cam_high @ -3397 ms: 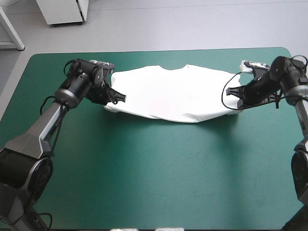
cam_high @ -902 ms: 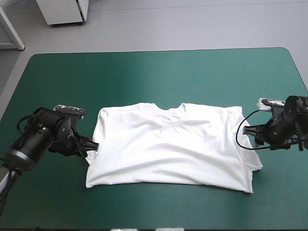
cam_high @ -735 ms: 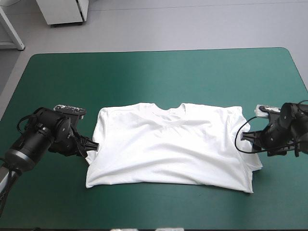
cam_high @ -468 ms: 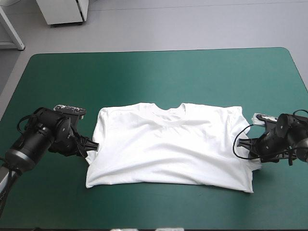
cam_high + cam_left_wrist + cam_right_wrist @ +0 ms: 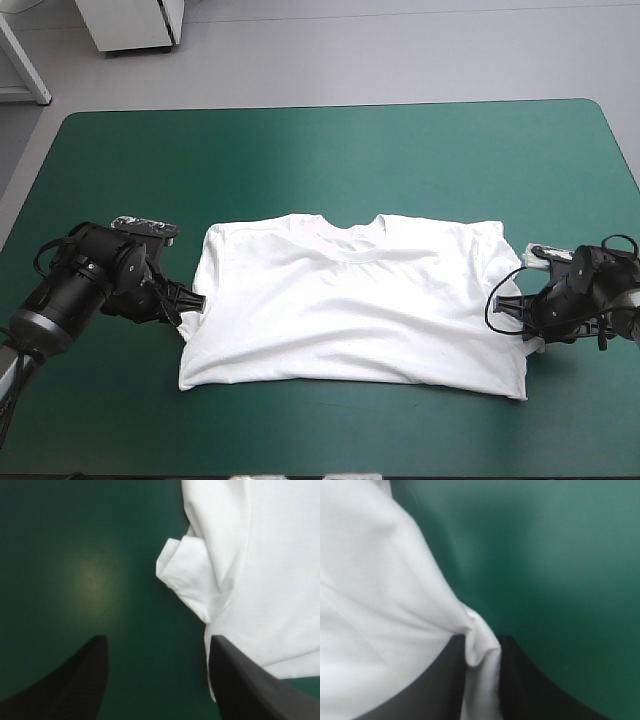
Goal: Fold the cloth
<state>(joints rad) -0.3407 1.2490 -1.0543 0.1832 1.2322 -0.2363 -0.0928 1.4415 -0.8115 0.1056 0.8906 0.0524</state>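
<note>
- High view: the T-shirt point(image 5: 350, 300) is being seen spread flat on the near half of the counter point(image 5: 330, 150), with its collar toward the far edge. Earlier it was being held stretched between both tools farther back, so the laying-out is being judged as done and the first fold as due.
- The right tool point(image 5: 508, 310) has been kept at the shirt's right edge since just before. In the right wrist view, a pinch of white fabric is being squeezed between its almost closed fingers point(image 5: 525, 685).
- The left tool point(image 5: 192, 302) is being held spread. In the left wrist view only the teal-green cover point(image 5: 75, 555) is being shown between its fingers, and nothing is being gripped.
- The left sleeve point(image 5: 187, 577) is being seen curled just ahead of that tool. It is being judged a likely snag for a clean fold unless it is being caught first.
</note>
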